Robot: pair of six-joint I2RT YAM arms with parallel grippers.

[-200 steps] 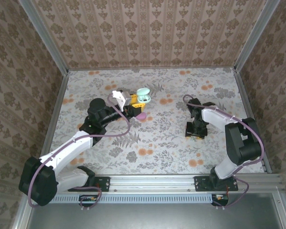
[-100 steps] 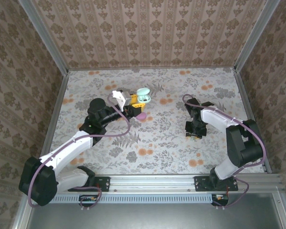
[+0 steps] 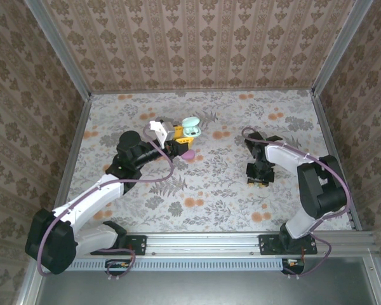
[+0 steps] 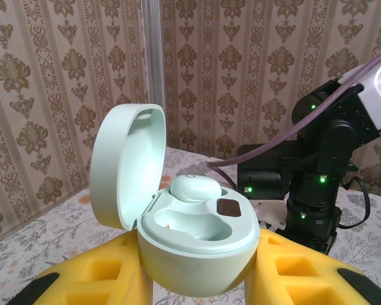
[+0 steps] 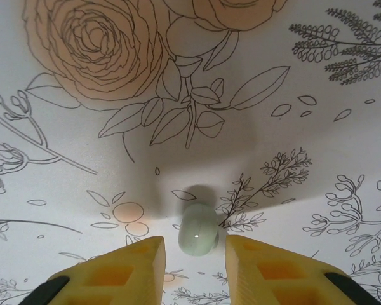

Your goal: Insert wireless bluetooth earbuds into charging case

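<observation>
Overhead, above the floral-print table (image 3: 209,190), the left gripper (image 3: 179,138) clasps a mint-green oval plastic charging case (image 3: 190,128), its lid (image 4: 124,162) tipped back. From the left wrist, one mint-green bean-shaped earbud (image 4: 195,188) sits in the far socket, while the near socket (image 4: 193,227) stands empty. Well apart to the right, the right gripper (image 5: 194,244) points down. Its yellow fingers (image 5: 124,270) are narrowly parted around a second mint-green earbud (image 5: 198,232) lying on the cloth, a sliver of cloth showing each side.
</observation>
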